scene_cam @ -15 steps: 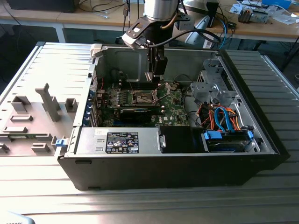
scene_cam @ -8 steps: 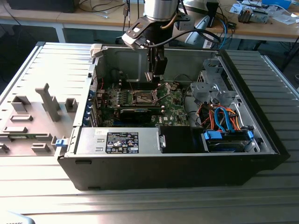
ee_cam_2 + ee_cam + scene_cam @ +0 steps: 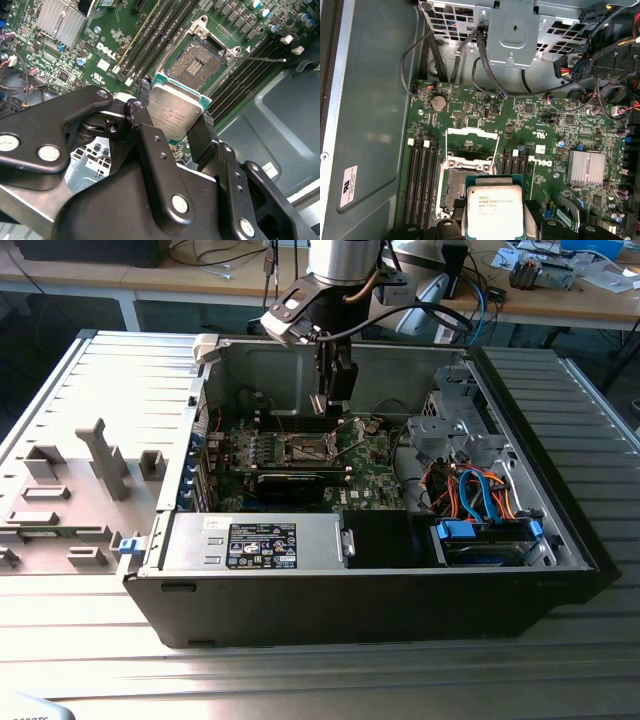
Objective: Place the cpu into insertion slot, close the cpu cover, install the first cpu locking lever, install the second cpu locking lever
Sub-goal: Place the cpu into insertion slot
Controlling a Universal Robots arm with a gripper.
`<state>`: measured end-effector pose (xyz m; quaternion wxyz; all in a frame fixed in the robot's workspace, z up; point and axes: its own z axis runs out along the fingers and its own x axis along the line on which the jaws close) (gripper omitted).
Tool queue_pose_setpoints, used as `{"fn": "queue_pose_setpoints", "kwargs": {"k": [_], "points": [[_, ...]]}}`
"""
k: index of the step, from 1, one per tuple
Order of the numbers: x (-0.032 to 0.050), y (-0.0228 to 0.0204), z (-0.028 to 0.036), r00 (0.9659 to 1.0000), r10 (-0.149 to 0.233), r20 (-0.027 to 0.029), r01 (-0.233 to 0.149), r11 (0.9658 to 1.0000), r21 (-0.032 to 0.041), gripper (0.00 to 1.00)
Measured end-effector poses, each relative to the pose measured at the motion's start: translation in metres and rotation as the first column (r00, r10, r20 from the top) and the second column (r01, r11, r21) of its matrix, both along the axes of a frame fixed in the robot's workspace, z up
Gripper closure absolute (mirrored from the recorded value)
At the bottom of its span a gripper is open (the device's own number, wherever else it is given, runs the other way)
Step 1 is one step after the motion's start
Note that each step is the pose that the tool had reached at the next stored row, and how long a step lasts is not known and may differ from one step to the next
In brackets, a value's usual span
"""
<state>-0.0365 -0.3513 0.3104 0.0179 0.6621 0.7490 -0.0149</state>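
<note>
An open computer case (image 3: 400, 600) lies on its side on a ribbed metal desk (image 3: 300, 680). In the exterior view we see the arm reaching down from above into the case, with its claw (image 3: 335, 405) pointing at the green circuit board (image 3: 370, 465).

In both wrist views the claw (image 3: 176, 105) is closed partway, and its two black fingers (image 3: 202, 135) press on opposite edges of the cpu (image 3: 175, 112). The cpu (image 3: 494, 212) is slightly rectangular, so it has a long axis. Its flat silver top faces the wrist cameras, and its edges run roughly in line with those of the insertion slot (image 3: 451, 187).

The chip hangs above the board just beside the slot, and in the first wrist view it overlaps one of the slot's corners. We cannot tell whether it touches anything below it. The insertion slot (image 3: 197, 60) is open, its dark contact field bare. The cpu cover (image 3: 470, 132) is swung up and back from the slot. A thin metal lever (image 3: 262, 59) sticks out to one side. Long memory slots (image 3: 420, 180) run along both sides of the slot.
</note>
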Motion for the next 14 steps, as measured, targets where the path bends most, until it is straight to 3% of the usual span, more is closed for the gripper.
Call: {"fn": "queue_pose_setpoints", "kwargs": {"k": [14], "points": [[0.0000, 0.0000, -0.0002, 1.0000, -0.009, 0.0000, 0.009, 1.0000, 0.0000, 0.46]]}}
